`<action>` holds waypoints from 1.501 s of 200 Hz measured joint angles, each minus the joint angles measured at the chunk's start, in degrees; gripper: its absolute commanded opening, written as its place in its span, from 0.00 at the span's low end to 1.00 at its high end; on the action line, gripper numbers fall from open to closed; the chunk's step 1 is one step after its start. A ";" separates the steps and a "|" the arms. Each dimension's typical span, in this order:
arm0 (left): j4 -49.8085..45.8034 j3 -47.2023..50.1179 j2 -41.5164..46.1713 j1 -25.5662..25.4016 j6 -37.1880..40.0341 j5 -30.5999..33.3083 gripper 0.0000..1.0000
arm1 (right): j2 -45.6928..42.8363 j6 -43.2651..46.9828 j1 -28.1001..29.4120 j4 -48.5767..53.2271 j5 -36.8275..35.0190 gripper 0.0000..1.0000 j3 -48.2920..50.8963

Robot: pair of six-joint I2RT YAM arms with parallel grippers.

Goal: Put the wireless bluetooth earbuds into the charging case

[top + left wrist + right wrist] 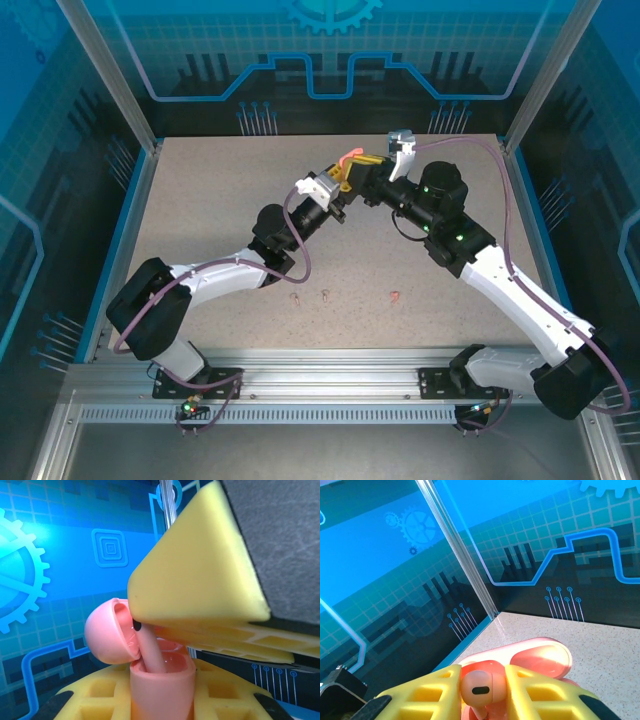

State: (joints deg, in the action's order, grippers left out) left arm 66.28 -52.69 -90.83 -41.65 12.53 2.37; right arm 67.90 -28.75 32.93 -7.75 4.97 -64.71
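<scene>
Right wrist view finds my right fingers [432, 692] pinched on one earbud [481, 689], stem entering the open charging case [162, 690] clamped in my left fingers [90, 700]; recommend holding the stem in line with its socket, pressing gently until seated before release.

both arms angled inward, left end effector [340, 182] clamped, right end effector [362, 166] gripping, tips meeting

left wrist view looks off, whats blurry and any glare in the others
left wrist view: the yellow finger crowding the lens is soft-edged, the open charging case sharper, glint inside its lid; right wrist view: earbud crisp, clear corner post streaks white; top external view: even light, faint shadows
</scene>
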 measured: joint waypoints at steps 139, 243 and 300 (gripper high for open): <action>-2.08 -0.20 -0.42 -0.22 -0.17 0.46 0.00 | -1.46 -0.61 -0.37 -0.42 -0.02 0.25 3.02; -3.06 -0.31 -0.42 -0.20 -0.59 0.87 0.00 | -0.92 -1.97 -1.18 1.73 0.70 0.26 2.12; -2.16 -0.31 -0.42 -0.20 -1.29 0.74 0.00 | -0.76 -5.20 -1.86 1.64 2.89 0.26 1.38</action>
State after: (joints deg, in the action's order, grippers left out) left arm 64.12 -52.99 -91.24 -41.85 11.25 3.11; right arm 67.13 -33.95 31.07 -6.11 7.86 -63.33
